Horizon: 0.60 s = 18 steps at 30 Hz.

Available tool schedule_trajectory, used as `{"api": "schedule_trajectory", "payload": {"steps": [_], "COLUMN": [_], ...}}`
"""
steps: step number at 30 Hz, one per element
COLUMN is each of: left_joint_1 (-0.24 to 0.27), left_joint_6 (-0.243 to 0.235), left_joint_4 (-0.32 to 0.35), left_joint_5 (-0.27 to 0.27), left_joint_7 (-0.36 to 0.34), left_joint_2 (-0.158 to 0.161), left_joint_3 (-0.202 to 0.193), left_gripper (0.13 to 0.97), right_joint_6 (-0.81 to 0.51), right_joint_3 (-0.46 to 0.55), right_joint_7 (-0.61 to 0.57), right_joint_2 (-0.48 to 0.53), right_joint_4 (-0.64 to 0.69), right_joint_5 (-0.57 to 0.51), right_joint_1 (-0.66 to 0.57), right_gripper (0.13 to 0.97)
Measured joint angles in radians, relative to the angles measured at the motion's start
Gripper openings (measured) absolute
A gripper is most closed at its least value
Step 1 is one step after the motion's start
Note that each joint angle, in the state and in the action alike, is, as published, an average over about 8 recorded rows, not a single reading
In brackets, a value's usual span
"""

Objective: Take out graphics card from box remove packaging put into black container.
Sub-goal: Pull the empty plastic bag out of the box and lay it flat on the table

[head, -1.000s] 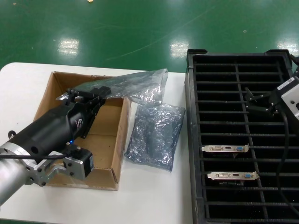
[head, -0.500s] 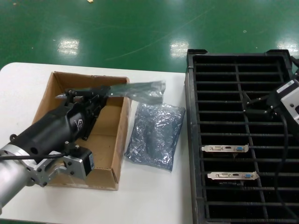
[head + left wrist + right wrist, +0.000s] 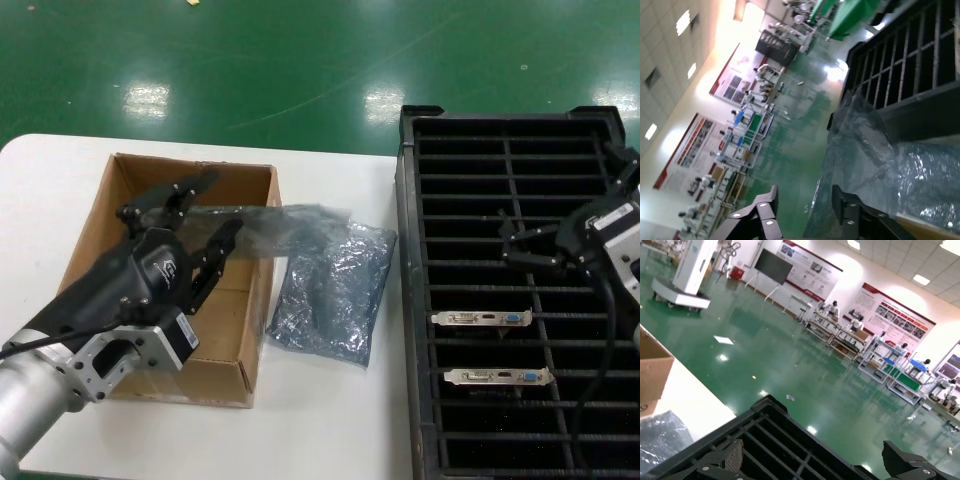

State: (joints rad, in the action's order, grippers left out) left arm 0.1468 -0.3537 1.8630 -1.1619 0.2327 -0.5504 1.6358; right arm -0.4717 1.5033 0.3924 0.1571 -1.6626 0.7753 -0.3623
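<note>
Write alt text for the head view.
The left gripper, fingers open, hovers over the box beside a clear bag draped over its wall. The right gripper hangs open above the black container, which holds two graphics cards.

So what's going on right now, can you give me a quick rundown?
Left gripper open over the box, see-through bag draped across its rim. Right gripper open above the black container. Two graphics cards slotted there. Nothing in the way.
</note>
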Motion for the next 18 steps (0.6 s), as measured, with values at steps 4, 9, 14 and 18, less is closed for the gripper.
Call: {"api": "schedule_trajectory", "payload": {"steps": [4,9,14,18], "left_joint_1": [-0.01,-0.023,-0.035,-0.045], "left_joint_6": [0.024,0.055,0.085,0.109], "left_joint_4": [-0.018,-0.04,-0.063,-0.081], "left_joint_5": [-0.044,-0.099,-0.153,-0.197], "left_joint_7": [-0.016,-0.036,-0.056,-0.072], "left_joint_2": [0.017,0.039,0.06,0.077], "left_joint_3": [-0.002,-0.005,-0.009,-0.011], "left_gripper": [0.395,0.528,0.608,0.654], "right_joint_6": [0.032,0.073,0.113,0.146], "right_joint_3": [0.007,0.015,0.023,0.03], "right_joint_7": [-0.027,-0.06,-0.094,-0.121], "right_joint_2": [0.01,0.022,0.034,0.044], "right_joint_4": [0.004,0.01,0.015,0.019], "right_joint_5": [0.07,0.158,0.246,0.316], "right_joint_1": [0.025,0.056,0.087,0.112], "right_gripper": [0.966,0.966,0.966,0.966]}}
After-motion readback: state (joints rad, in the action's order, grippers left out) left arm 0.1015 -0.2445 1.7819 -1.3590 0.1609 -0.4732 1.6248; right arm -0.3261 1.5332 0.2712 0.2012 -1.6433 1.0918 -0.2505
